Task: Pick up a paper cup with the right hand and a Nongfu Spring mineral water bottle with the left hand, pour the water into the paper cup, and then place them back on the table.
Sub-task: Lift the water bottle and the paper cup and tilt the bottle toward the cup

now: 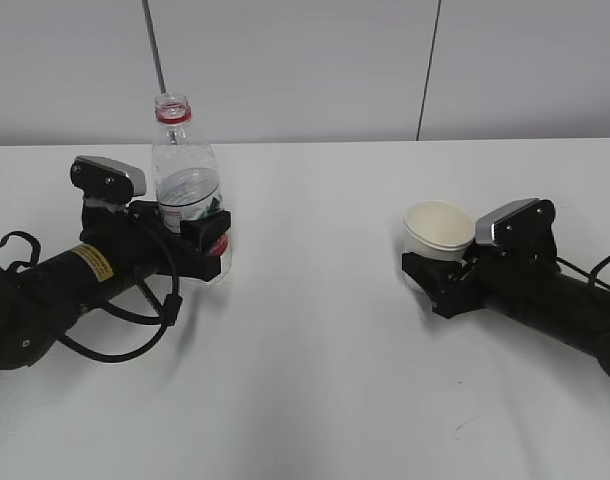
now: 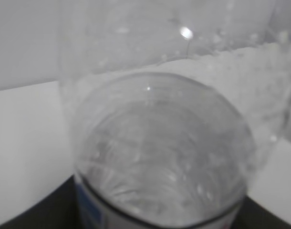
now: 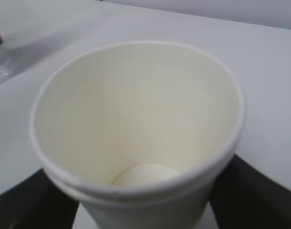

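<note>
Broadly, the white table [image 1: 315,330] fills the lower part of the exterior view, with a pale wall behind it. On the left side of that view lies the left hand [image 1: 207,240], a bulky black arm with a yellow sticker, a grey plate on top and looped black cables, reaching in low over the tabletop. Its jaws are clamped on the lower body of the Nongfu Spring mineral water bottle [image 1: 185,170], which stands upright with its base at table level; whether the base actually touches the table cannot be told. The bottle's mouth is uncapped above the red neck ring, and its red-and-white label sits at the height of the gripper. In the left wrist view the clear bottle wall [image 2: 160,157] fills almost the whole picture, blurred and spotted with droplets, with dark jaw edges at the bottom corners. On the right side of the exterior view the right hand [image 1: 440,272], black with a silver-grey plate, is clenched around the paper cup [image 1: 439,230], which is held upright, well apart from the bottle. The right wrist view looks down into the cup [image 3: 136,119]: its rolled rim shows a doubled edge, its pale inside looks dry, and a black jaw flanks it on each side.
</note>
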